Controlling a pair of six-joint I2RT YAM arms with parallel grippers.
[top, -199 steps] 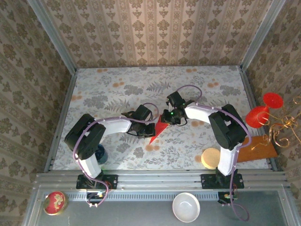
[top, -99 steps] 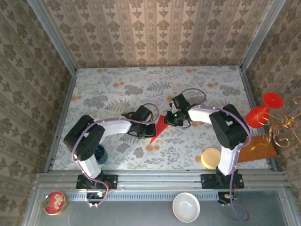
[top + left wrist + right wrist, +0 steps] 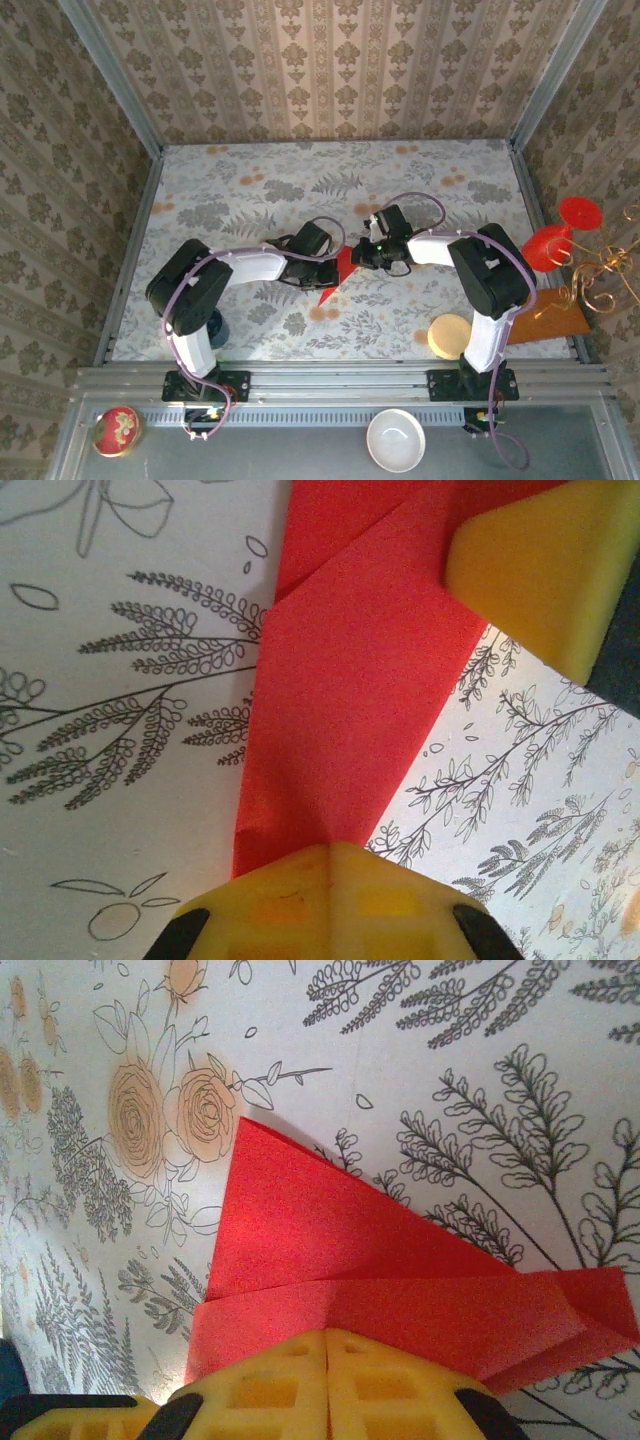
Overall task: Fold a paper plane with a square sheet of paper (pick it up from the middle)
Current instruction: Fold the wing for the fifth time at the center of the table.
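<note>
Two grippers, one part-folded red paper (image 3: 337,272) pinched between them.
It sits around the middle of the floral bench (image 3: 250,200), folded into a layered pointy shape with the tip toward the near edge. The left gripper (image 3: 323,274) is clamped on one edge, pads pressed together with the paper running into them. The right gripper (image 3: 360,256) is clenched on the opposite edge the same way. Can't tell if the paper touches the bench.
</note>
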